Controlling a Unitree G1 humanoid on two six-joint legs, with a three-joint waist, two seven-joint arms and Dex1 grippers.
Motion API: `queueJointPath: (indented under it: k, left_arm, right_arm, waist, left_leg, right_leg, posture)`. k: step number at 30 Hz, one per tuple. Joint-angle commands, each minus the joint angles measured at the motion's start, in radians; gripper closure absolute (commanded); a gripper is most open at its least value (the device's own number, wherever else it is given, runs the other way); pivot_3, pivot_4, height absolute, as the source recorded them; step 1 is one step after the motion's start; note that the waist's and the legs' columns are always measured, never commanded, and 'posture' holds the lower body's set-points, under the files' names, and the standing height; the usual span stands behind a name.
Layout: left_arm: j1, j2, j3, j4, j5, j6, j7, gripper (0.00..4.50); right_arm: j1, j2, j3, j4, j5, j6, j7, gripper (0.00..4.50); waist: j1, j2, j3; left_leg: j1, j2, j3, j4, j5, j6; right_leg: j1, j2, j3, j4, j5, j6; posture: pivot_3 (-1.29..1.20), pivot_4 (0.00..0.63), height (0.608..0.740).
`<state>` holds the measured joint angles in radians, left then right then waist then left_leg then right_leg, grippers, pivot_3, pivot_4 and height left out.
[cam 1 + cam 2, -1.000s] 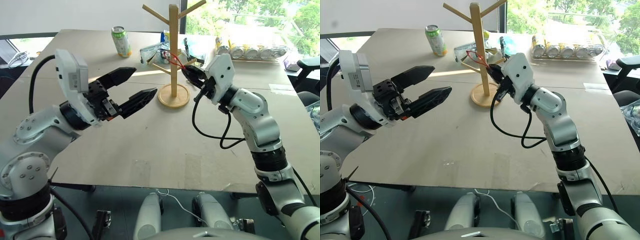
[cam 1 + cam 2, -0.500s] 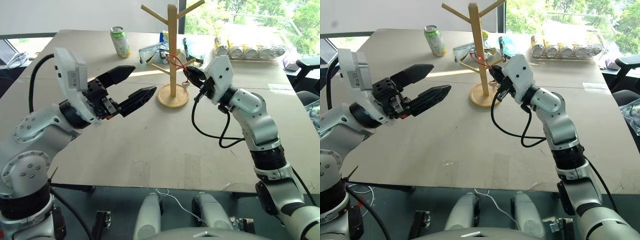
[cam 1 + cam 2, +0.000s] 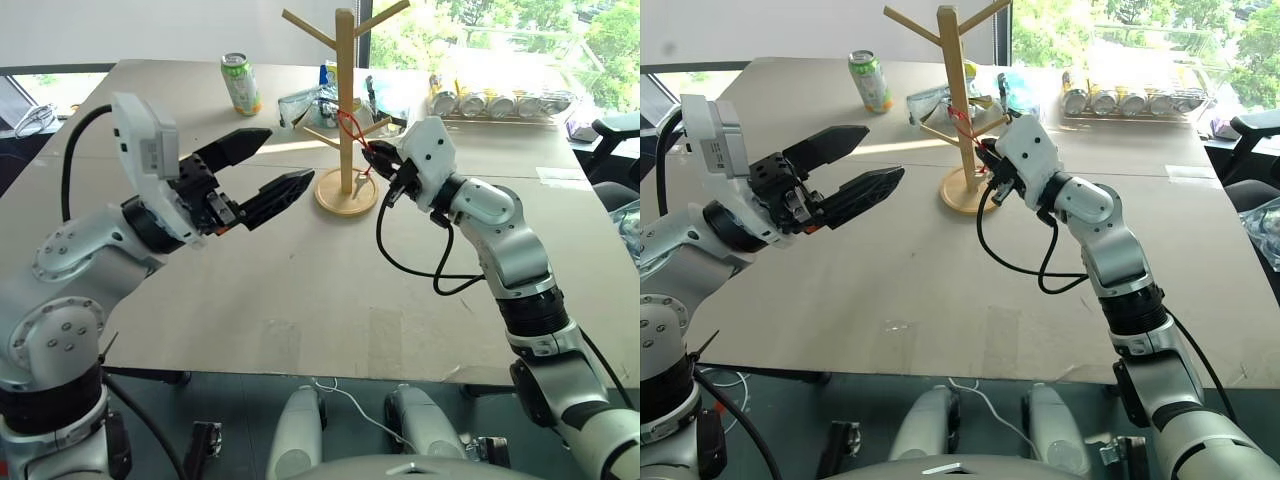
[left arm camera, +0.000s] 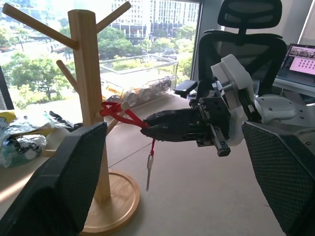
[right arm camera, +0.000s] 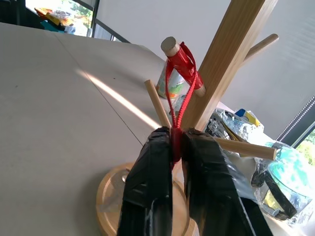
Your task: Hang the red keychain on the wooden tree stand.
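The wooden tree stand point(image 3: 347, 100) rises from its round base at the table's middle back. The red keychain point(image 5: 179, 69) is looped over a peg on the stand's front, and its cord runs taut down to my right gripper point(image 3: 378, 155). That gripper is just right of the pole, shut on the cord. The small silver key point(image 4: 149, 164) dangles under the fingers. My left gripper point(image 3: 289, 159) hovers open and empty above the table, left of the stand, pointing at it.
A green can point(image 3: 241, 82) stands at the back left. Crumpled plastic bags point(image 3: 300, 103) lie behind the stand, and a row of cans point(image 3: 500, 100) sits at the back right. An office chair point(image 3: 615, 130) is past the table's right edge.
My right gripper has tipped slightly lower beside the stand, still pinching the red cord. The left arm has not moved.
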<state>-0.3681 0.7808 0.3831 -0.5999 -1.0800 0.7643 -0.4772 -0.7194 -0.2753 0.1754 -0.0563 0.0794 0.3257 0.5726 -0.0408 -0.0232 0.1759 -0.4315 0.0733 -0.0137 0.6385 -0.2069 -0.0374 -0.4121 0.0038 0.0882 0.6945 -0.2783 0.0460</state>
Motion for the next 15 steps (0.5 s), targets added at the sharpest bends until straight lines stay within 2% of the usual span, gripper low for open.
queueJointPath:
  k: [1,6,15]
  left_arm:
    - [-0.008,0.015,0.016,-0.008,0.018,-0.028,0.000,0.00]
    - [0.000,0.056,0.006,0.018,0.065,-0.002,0.005,0.00]
    - [0.030,0.221,0.026,0.113,0.155,0.017,-0.153,0.00]
  right_arm:
    - [-0.028,-0.014,-0.015,-0.028,0.014,0.005,0.020,2.15]
    - [-0.006,-0.062,-0.029,-0.059,0.047,0.031,0.076,0.05]
    - [-0.019,-0.246,-0.080,-0.160,0.235,0.196,0.306,0.05]
  waist:
    - [0.000,0.000,0.000]
    - [0.000,0.000,0.000]
    - [0.000,0.001,0.001]
  left_leg:
    - [0.000,0.000,0.000,0.000,0.000,0.000]
    - [0.000,0.000,0.000,0.000,0.000,0.000]
    - [0.000,0.000,0.000,-0.001,0.000,0.000]
  right_leg:
    - [0.000,0.000,0.000,0.000,0.000,0.000]
    - [0.000,0.000,0.000,0.000,0.000,0.000]
    - [0.000,0.000,0.000,-0.001,0.000,0.000]
  posture:
    - [0.00,0.150,0.732]
    - [0.00,0.150,0.732]
    - [0.00,0.150,0.732]
